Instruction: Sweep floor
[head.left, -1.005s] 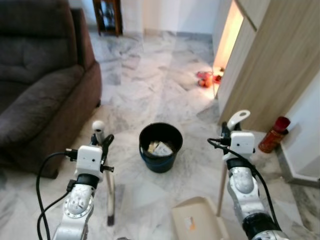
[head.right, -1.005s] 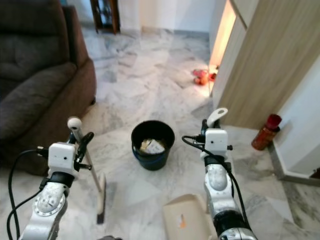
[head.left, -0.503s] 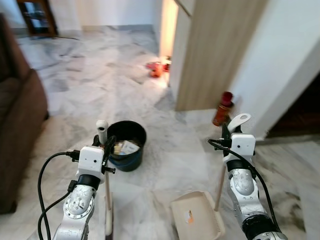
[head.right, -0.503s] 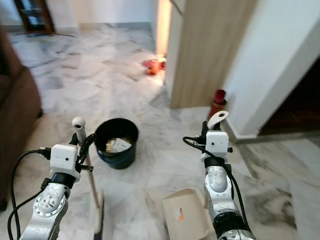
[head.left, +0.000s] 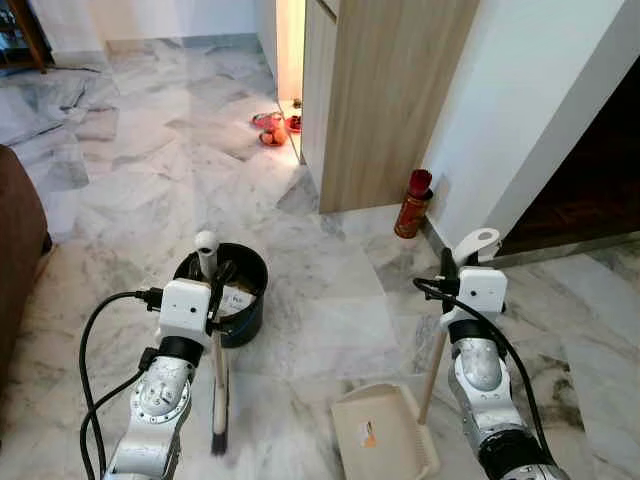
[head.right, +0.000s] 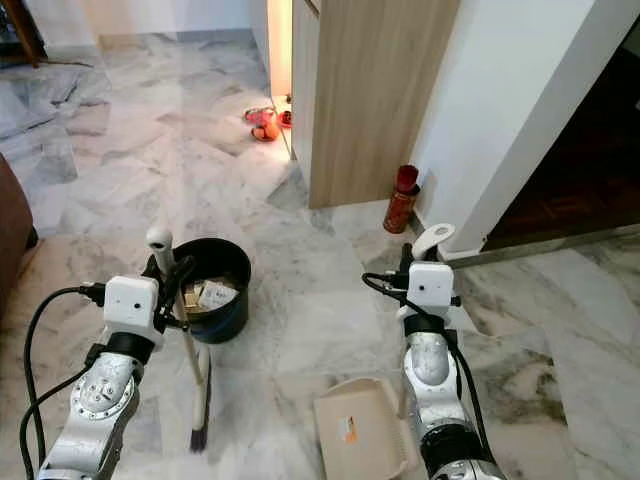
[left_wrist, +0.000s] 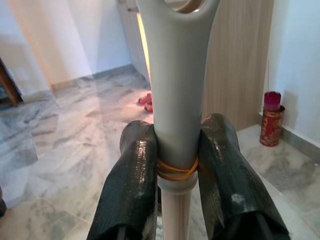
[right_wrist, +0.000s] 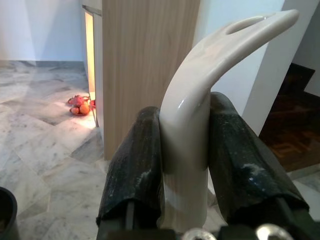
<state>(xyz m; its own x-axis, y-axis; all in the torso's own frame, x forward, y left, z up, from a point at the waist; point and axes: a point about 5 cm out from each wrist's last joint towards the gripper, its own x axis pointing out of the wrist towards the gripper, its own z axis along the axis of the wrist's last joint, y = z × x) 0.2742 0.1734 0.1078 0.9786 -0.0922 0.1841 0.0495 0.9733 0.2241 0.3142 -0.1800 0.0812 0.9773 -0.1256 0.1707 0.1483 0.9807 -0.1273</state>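
Gripping the broom near its handle top, the left gripper holds it upright, bristles on the marble floor just beside the black bucket. The right gripper clasps the dustpan handle, its tray resting right of the bucket.

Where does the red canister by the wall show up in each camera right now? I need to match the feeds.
Left eye: red canister at the foot of the white wall, right of the wooden panel.
Right eye: same spot.
Left wrist: far right, on the floor.
Right wrist: cannot make it out.
Shared landmark: the wooden panel.
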